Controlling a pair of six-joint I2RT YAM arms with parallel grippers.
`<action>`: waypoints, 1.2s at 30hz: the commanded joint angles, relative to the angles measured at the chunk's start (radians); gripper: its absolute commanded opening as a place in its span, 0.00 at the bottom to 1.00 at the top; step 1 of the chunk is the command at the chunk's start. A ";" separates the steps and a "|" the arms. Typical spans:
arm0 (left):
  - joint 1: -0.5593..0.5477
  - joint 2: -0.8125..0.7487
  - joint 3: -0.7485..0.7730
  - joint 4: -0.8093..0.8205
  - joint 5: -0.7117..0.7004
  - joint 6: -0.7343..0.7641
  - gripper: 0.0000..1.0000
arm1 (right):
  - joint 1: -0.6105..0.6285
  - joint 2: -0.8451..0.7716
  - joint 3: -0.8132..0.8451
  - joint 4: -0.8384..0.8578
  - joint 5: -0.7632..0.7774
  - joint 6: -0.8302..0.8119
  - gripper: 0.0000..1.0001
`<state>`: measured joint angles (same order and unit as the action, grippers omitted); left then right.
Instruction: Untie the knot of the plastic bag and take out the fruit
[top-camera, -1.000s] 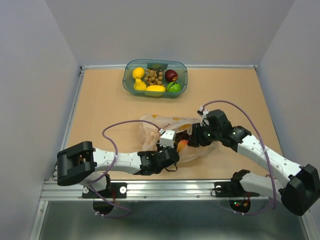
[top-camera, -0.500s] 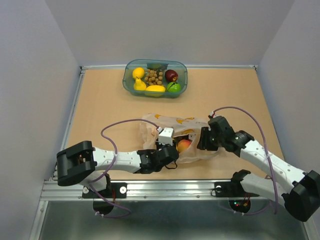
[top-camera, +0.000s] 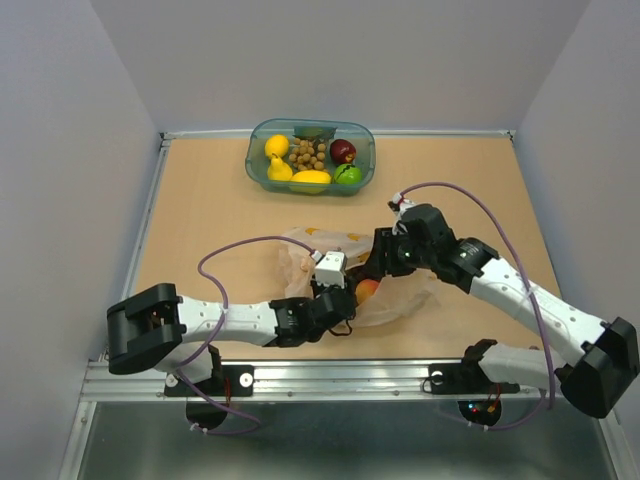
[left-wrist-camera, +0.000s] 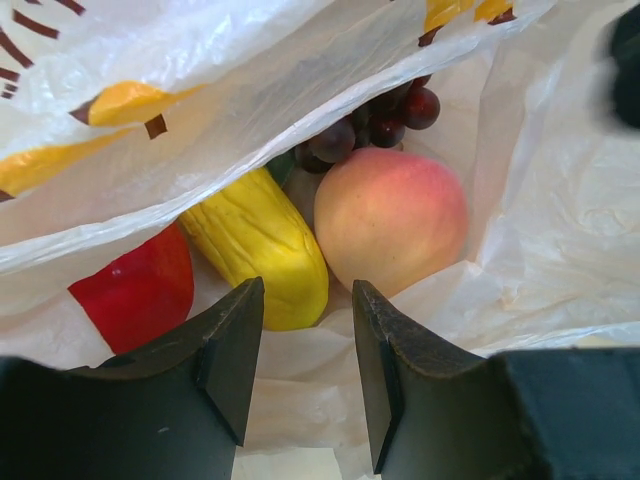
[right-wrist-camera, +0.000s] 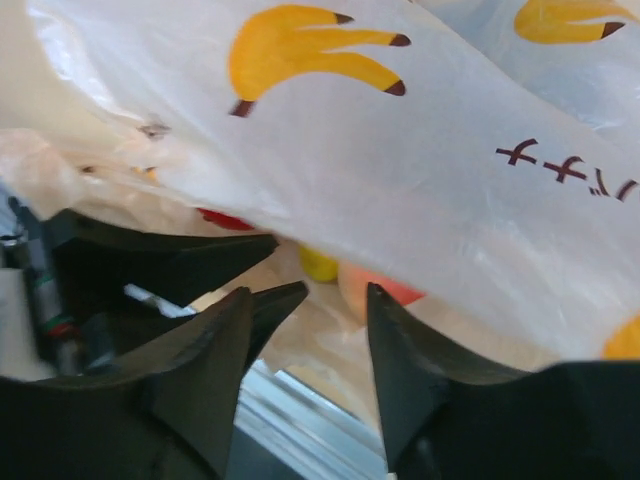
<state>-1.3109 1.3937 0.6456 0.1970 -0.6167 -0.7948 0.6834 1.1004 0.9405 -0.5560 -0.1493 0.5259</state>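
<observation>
The plastic bag (top-camera: 395, 296) lies at the table's near middle, its mouth open; no knot shows. Inside, the left wrist view shows a pink peach (left-wrist-camera: 392, 218), a yellow fruit (left-wrist-camera: 258, 240), a red fruit (left-wrist-camera: 135, 290) and dark grapes (left-wrist-camera: 370, 120). My left gripper (left-wrist-camera: 305, 340) is open and empty at the bag mouth, just short of the peach and yellow fruit. In the top view it (top-camera: 343, 292) sits beside the peach (top-camera: 368, 290). My right gripper (right-wrist-camera: 305, 300) is open, over the bag's upper film (right-wrist-camera: 400, 150); in the top view it (top-camera: 376, 262) is at the bag's top.
A teal tub (top-camera: 256, 167) with lemons, a brown ball cluster, a red apple and a green apple stands at the back. The metal rail (top-camera: 330, 378) runs along the near edge. Walls close in the sides.
My right gripper has swung from the bag's right side up and left over its top, and the film has shifted with it. My left gripper has stayed at the bag mouth.
</observation>
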 joint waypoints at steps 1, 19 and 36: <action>0.009 -0.050 -0.024 0.009 -0.052 -0.011 0.52 | 0.010 0.056 -0.084 0.102 0.022 -0.027 0.58; 0.180 -0.205 -0.063 -0.094 -0.025 0.052 0.52 | 0.011 -0.014 -0.321 0.113 0.160 0.011 0.87; 0.090 -0.128 -0.073 -0.048 0.078 0.029 0.53 | 0.114 0.136 -0.195 0.231 0.232 -0.015 0.87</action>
<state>-1.2007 1.2438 0.5877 0.1562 -0.5400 -0.7521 0.7738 1.2003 0.6956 -0.3996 0.0235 0.5091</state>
